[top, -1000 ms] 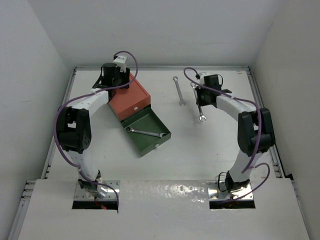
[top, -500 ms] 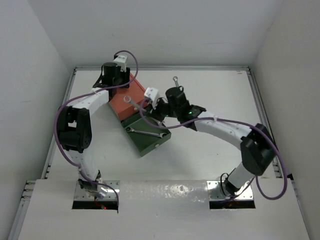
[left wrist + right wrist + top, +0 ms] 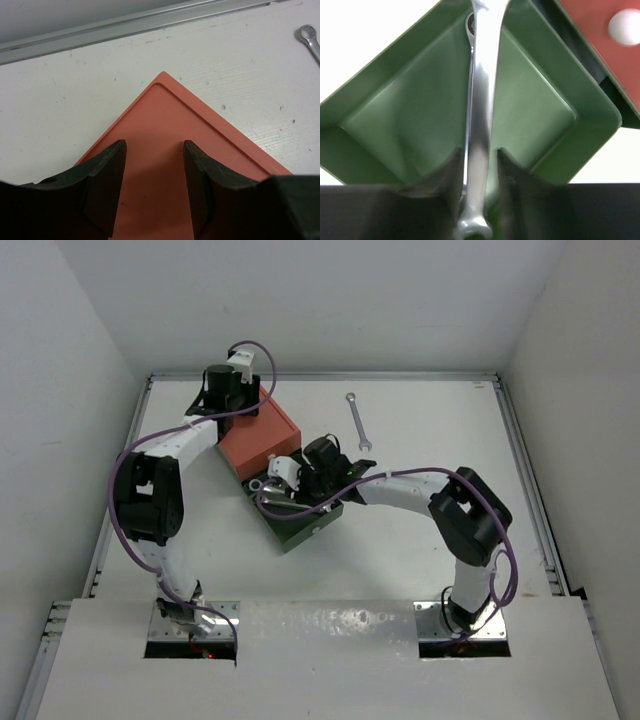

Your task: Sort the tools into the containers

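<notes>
The fingers (image 3: 512, 172) of the right gripper (image 3: 477, 152) stood narrow on either side of a silver wrench (image 3: 481, 95). Its shaft ran straight out between them and its open end poked back toward my wrist camera. The metal was blurred, so I could not tell whether the pads pinched it or stood just clear of it. Beneath it lay the green drawer (image 3: 395, 105), pulled out, with the wrench hanging over the drawer's middle and pointing toward its far corner. At the upper right of that view showed the front of the orange-red drawer (image 3: 592, 45) and its white knob (image 3: 625, 22).

On my left wrist camera the left gripper (image 3: 155, 150) held nothing. Its two dark fingers (image 3: 107, 172) stood a moderate gap apart above the flat top of the orange-red drawer, near one corner, with the white table (image 3: 75, 95) beyond.

From overhead I saw the right gripper (image 3: 287, 483) stretched across the table to the green drawer (image 3: 300, 530), which jutted at a slant from under the orange-red drawer (image 3: 255, 440) toward the near side. The left gripper (image 3: 235, 405) sat at the far corner of the orange-red drawer. A second wrench (image 3: 358, 420) lay alone on the table (image 3: 420, 540), well apart from both drawers and toward the far edge. Its ring end (image 3: 310, 36) also showed in the upper right corner of my left wrist view.
</notes>
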`<state>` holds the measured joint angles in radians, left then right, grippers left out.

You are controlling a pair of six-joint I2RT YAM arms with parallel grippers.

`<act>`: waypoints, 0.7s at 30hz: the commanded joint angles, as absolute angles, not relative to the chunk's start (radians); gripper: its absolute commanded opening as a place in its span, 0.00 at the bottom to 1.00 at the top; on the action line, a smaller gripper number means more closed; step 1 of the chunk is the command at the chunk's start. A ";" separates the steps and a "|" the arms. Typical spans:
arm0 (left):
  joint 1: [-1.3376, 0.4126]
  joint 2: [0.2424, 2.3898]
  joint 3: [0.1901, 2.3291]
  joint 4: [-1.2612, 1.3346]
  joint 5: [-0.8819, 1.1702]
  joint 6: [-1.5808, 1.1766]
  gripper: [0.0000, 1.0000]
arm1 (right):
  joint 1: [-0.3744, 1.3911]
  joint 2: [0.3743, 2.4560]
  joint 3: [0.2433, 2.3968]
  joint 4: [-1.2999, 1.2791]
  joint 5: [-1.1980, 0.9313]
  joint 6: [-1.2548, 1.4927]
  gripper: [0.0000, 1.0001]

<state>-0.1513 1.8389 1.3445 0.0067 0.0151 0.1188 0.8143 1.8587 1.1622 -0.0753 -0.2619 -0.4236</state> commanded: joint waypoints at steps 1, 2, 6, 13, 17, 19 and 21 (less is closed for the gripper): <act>-0.143 1.921 1.284 -0.242 -0.026 0.141 0.47 | 0.822 1.790 1.218 -0.018 -0.267 -0.468 0.36; -0.143 1.922 1.285 -0.242 -0.026 0.141 0.47 | 0.824 1.787 1.224 -0.026 -0.267 -0.459 0.43; -0.143 1.924 1.282 -0.242 -0.025 0.141 0.47 | 0.824 1.761 1.275 -0.038 -0.258 -0.408 0.60; -0.143 1.921 1.281 -0.242 -0.025 0.143 0.47 | 0.730 1.703 1.362 0.060 -0.169 -0.059 0.14; -0.143 1.919 1.278 -0.239 -0.021 0.144 0.47 | 0.563 1.761 1.449 0.007 -0.151 0.187 0.51; -0.143 1.921 1.278 -0.239 -0.018 0.141 0.47 | 0.474 1.853 1.554 -0.082 -0.097 0.241 0.58; -0.143 1.922 1.278 -0.239 -0.017 0.141 0.47 | 0.419 1.993 1.707 -0.240 -0.022 0.218 0.75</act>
